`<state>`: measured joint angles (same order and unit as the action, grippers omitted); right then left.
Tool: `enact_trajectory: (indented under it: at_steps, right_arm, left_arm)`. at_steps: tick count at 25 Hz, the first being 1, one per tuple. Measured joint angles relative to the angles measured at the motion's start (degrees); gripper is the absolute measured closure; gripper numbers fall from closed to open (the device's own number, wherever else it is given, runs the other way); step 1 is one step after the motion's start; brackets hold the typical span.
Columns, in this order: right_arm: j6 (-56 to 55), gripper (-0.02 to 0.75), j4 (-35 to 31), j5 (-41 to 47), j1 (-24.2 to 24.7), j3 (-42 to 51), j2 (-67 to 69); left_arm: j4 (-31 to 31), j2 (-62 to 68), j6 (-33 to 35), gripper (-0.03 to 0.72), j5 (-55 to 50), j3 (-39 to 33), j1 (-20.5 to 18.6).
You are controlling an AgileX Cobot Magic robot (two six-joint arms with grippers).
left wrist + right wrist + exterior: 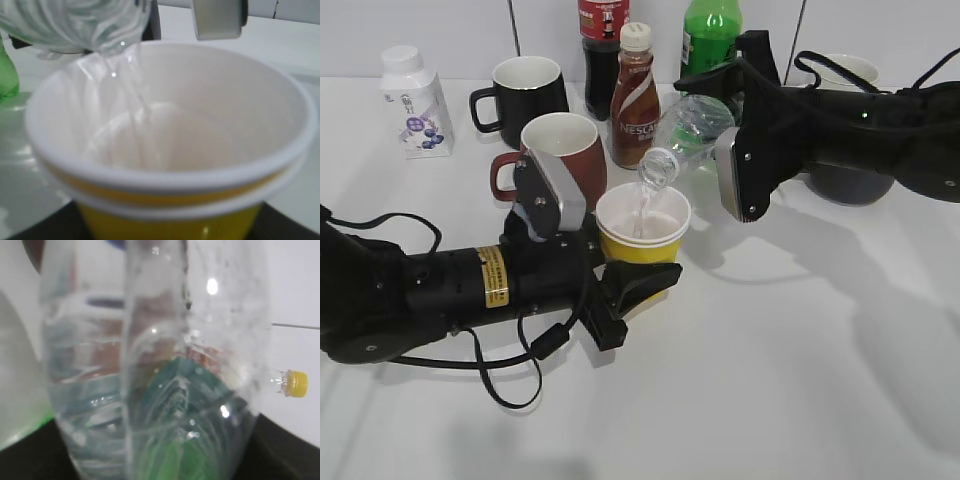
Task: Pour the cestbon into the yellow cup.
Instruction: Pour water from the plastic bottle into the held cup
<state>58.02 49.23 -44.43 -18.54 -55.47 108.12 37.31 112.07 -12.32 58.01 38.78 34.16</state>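
Observation:
The yellow cup [642, 228] is held above the white table by my left gripper [638, 282], which is shut around its lower body. In the left wrist view the cup [170, 185] fills the frame, white inside. My right gripper [715, 120] is shut on the cestbon [688, 135], a clear bottle tilted with its open mouth [657, 170] over the cup's rim. A stream of water runs from the mouth into the cup [127, 90]. In the right wrist view the cestbon [150, 365] fills the frame, and the fingers are hidden.
Behind the cup stand a dark red mug [560, 150], a black mug [528, 95], a brown Nescafe bottle [634, 100], a cola bottle [602, 50], a green soda bottle [710, 35] and a white milk bottle [415, 105]. A grey mug [845, 180] sits behind the right arm.

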Motion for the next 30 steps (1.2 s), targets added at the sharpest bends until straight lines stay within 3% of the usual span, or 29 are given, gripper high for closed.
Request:
enact_trajectory:
  at_steps: [30]
  right_arm:
    - [1.7, 0.269, -0.1, -0.3, 0.0, 0.0, 0.0]
  left_arm:
    - [0.2, 0.0, 0.0, 0.315, -0.4, 0.0, 0.0]
